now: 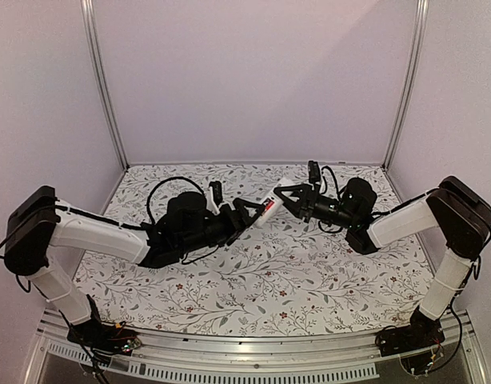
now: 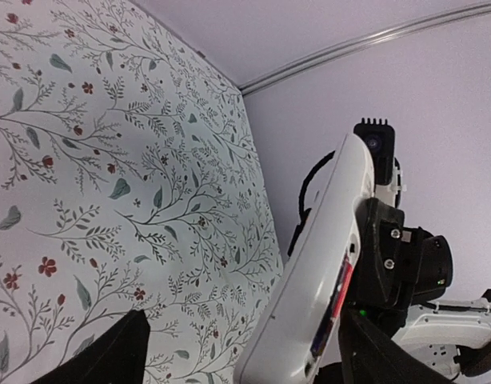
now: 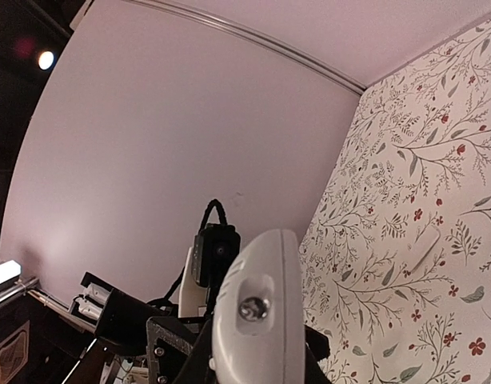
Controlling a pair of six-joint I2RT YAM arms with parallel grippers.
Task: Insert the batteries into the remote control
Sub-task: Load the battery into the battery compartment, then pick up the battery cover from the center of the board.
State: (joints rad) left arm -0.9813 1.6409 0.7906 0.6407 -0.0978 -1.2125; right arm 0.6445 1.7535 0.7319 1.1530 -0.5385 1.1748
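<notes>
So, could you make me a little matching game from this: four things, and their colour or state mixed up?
1 left pincer
2 right pincer
3 remote control
4 table cover

a shut on the remote control
b white, held in the air
c leafy print with red flowers
d open

Pairs: 1-d, 2-a, 3-b, 4-c

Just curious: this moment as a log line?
right claw: grips remote control aloft | left claw: open | red battery: inside
</notes>
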